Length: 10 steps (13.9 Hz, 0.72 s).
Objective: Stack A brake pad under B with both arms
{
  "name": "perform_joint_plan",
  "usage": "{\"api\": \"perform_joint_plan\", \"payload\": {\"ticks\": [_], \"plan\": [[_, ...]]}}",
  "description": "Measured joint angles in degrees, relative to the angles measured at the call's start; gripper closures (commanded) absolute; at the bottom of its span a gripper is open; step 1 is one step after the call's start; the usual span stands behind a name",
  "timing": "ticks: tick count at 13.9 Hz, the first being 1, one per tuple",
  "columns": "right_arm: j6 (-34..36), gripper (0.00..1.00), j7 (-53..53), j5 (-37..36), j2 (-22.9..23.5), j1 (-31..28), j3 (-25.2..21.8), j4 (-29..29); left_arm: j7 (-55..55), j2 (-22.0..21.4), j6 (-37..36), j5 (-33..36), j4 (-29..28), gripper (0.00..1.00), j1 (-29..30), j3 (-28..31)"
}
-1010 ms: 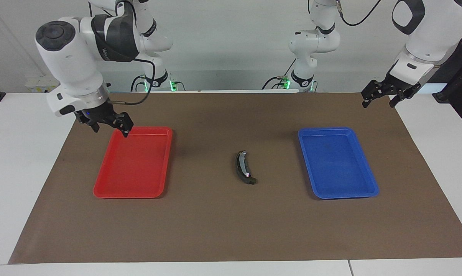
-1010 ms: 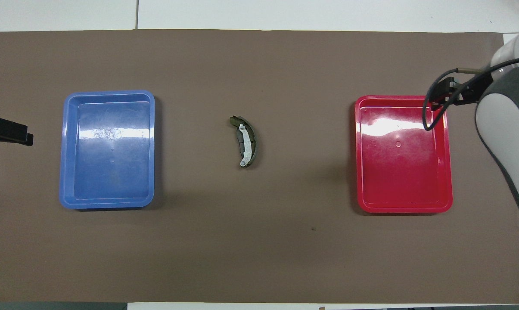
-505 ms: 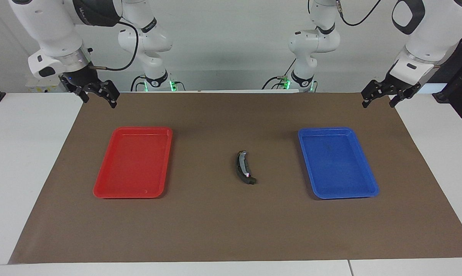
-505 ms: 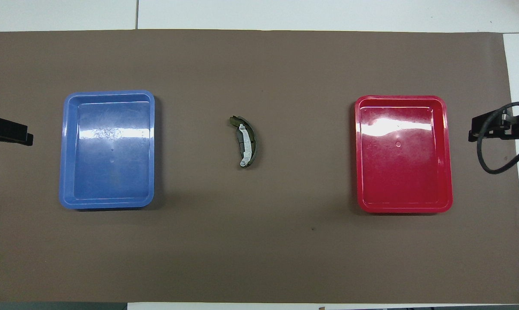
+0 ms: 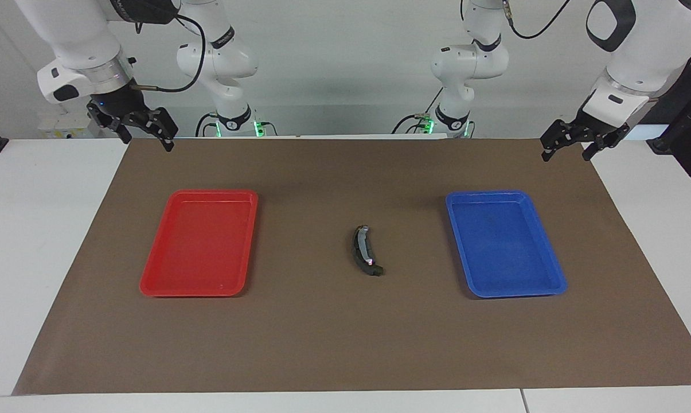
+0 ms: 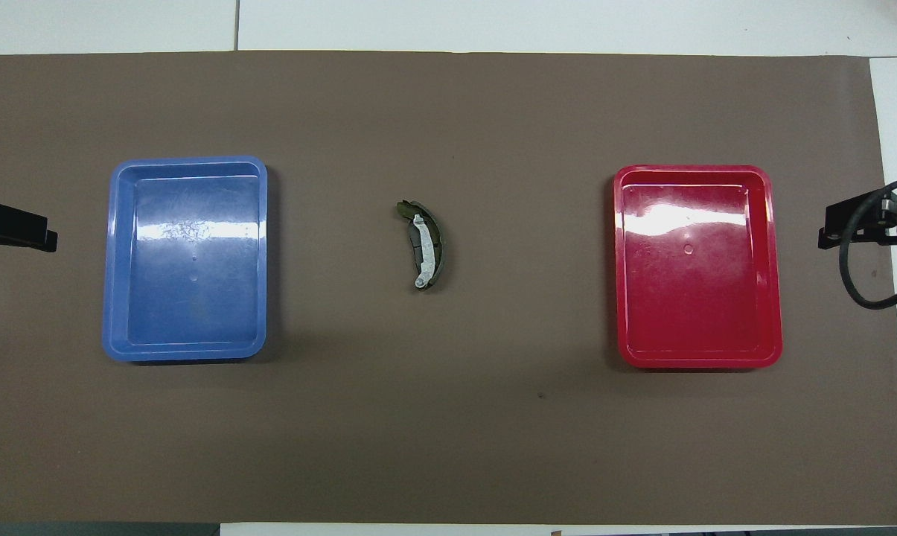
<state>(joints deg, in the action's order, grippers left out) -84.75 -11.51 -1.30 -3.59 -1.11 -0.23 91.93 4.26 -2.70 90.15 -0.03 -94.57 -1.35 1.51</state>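
1. The curved brake piece (image 5: 365, 251) lies on the brown mat (image 5: 345, 344) between the two trays, lengthwise toward and away from the robots, light stripe facing up.
2. A darker layer shows along its edge and under the end farther from the robots. This is judged to be the short pad (image 6: 434, 246) lying beneath it; the pad cannot be made out as a separate part.
3. The red tray (image 5: 150, 281) lies well apart from the brake piece toward the right arm's end, the blue tray (image 5: 551, 281) likewise toward the left arm's end. Both are empty.
4. The right gripper (image 5: 133, 123) hangs by the middle of the mat's side edge, beyond the red tray, well apart from the brake piece. Fingers spread wide, nothing held.
5. The left gripper (image 5: 574, 139) hangs by the middle of the mat's other side edge, beyond the blue tray, equally well apart. Fingers spread, nothing held.
6. Judgement: the stack appears complete. Both arms are parked clear of the brake piece, so nothing can disturb it.
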Motion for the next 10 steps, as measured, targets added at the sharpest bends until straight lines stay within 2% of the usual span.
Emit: {"api": "perform_joint_plan", "payload": {"ticks": [10], "plan": [[0.0,0.0,3.09,0.15,0.63,0.02,0.6,-1.94,0.0,0.0,0.0,0.0,0.0,0.0,0.0,0.0]]}}
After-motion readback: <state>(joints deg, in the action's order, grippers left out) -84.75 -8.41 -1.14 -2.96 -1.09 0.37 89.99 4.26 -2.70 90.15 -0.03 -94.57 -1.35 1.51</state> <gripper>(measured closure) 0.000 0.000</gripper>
